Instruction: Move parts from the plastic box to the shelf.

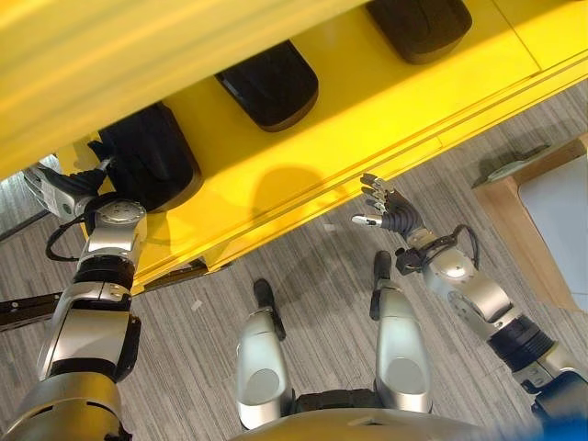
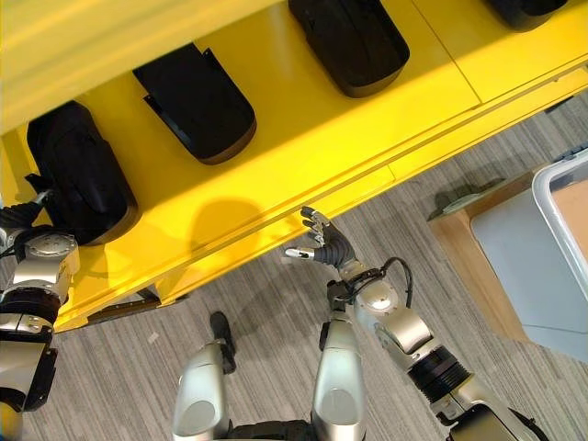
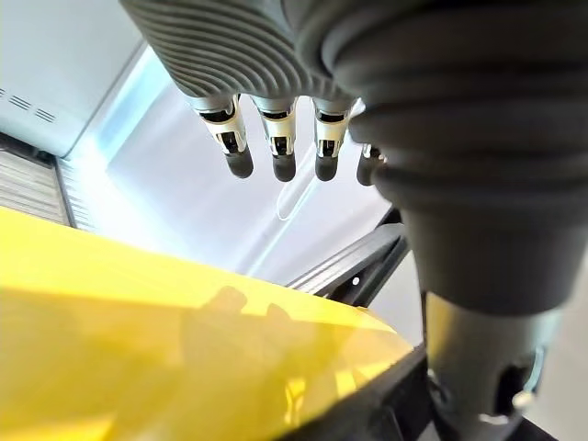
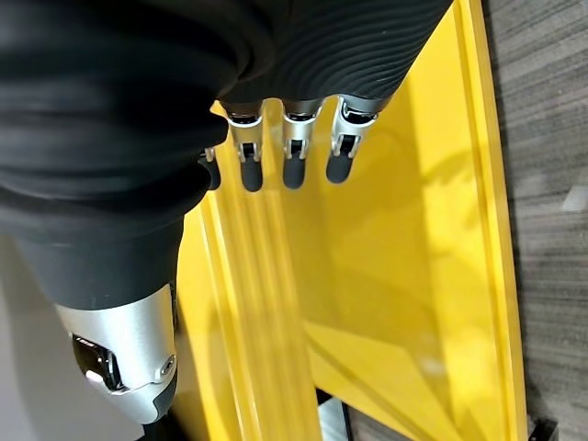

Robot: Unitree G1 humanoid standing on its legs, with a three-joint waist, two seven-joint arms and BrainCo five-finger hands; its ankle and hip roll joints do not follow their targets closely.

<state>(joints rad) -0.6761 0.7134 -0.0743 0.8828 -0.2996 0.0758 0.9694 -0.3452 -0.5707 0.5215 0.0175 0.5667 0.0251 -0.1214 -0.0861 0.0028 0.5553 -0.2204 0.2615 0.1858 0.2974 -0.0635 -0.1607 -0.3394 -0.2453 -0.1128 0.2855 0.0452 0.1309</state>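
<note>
Left hand (image 1: 57, 190) is up at the far-left end of the yellow shelf (image 1: 367, 119), beside the leftmost black part (image 1: 152, 156). In its wrist view the fingers (image 3: 276, 147) hang relaxed and straight with nothing between them, so that hand is empty. I can't tell whether it touches the part; they sit right next to each other.

Moving right: a second black part (image 1: 271, 84) and a third (image 1: 418, 28) sit on the same shelf level, spaced apart in a row with rounded ends toward the near edge. My read: they're laid out side by side so each slot takes one part and the row fills from the left.

Right hand (image 2: 322, 243) hangs over the grey floor (image 2: 276, 312), just in front of the shelf's near edge, fingers spread and slack, holding nothing. Its wrist view shows straight fingertips (image 4: 294, 170) over bare yellow surface.

Far right: the plastic box (image 2: 560, 230) sits on a low wooden stand (image 2: 469, 248), well apart from the right hand. No part visible in the box's bit that's in view. Nearest parts to either hand are those already shelved.
</note>
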